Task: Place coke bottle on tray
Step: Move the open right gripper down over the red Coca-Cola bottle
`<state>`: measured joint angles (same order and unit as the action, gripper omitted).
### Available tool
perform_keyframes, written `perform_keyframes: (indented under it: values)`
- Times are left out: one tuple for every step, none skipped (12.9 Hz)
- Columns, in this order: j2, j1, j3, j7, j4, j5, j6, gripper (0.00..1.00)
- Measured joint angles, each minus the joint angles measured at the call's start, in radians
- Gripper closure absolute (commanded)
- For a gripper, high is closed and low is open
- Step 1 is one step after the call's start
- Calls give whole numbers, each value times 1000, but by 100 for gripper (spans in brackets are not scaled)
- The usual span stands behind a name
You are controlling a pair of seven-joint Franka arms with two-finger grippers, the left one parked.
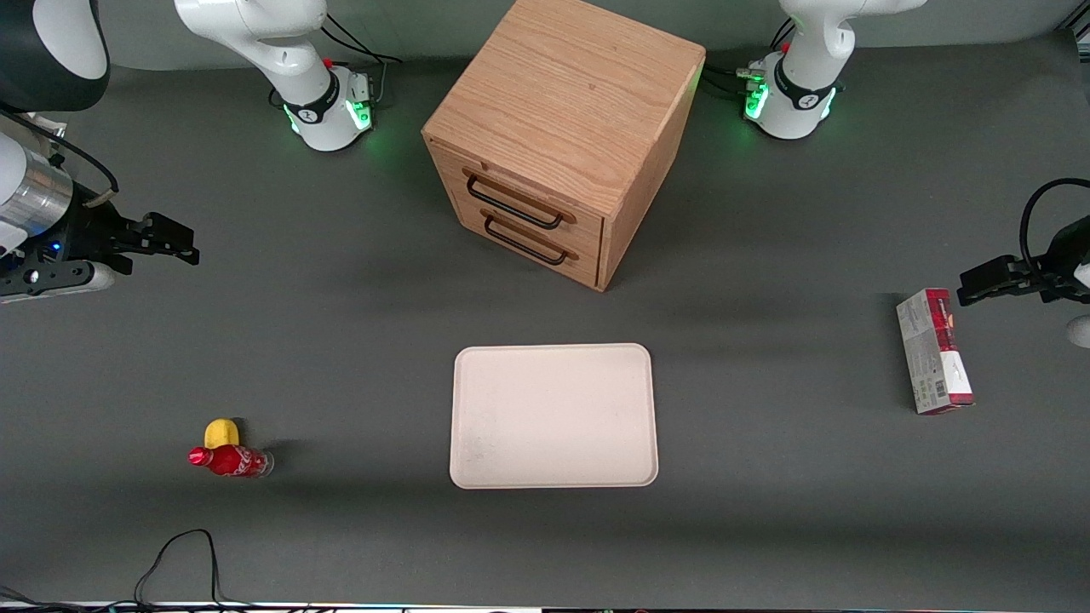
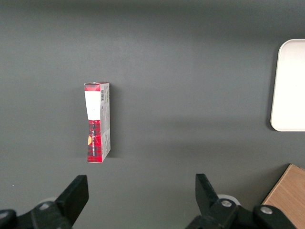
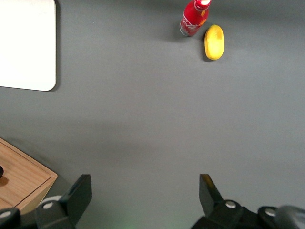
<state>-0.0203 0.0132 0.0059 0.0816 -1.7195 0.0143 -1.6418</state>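
The coke bottle (image 1: 228,461) lies on the dark grey tabletop (image 1: 341,340) toward the working arm's end, just beside a yellow lemon (image 1: 223,432) and well apart from the tray (image 1: 553,415). The gripper (image 1: 183,243) hovers above bare tabletop, fingers (image 3: 78,195) spread wide, holding nothing. A wooden cabinet (image 1: 562,136) stands farther from the camera than the tray.

No lettering is legible on the coke bottle (image 1: 230,461) label or the carton (image 1: 934,351).
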Motion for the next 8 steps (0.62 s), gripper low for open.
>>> perform_keyframes:
  values:
    - [0, 0, 1, 0, 2, 0, 2, 0]
    - [1, -1, 1, 0, 4, 0, 4, 0]
    - [1, -5, 1, 0, 6, 0, 5, 0]
    - [1, -8, 0, 0, 6, 0, 5, 0]
    - [2, -8, 0, 1, 6, 0, 6, 0]
    - [2, -8, 0, 1, 6, 0, 6, 0]
    - [3, -8, -1, 1, 6, 0, 6, 0]
    - [3, -10, -3, 0, 7, 0, 6, 0]
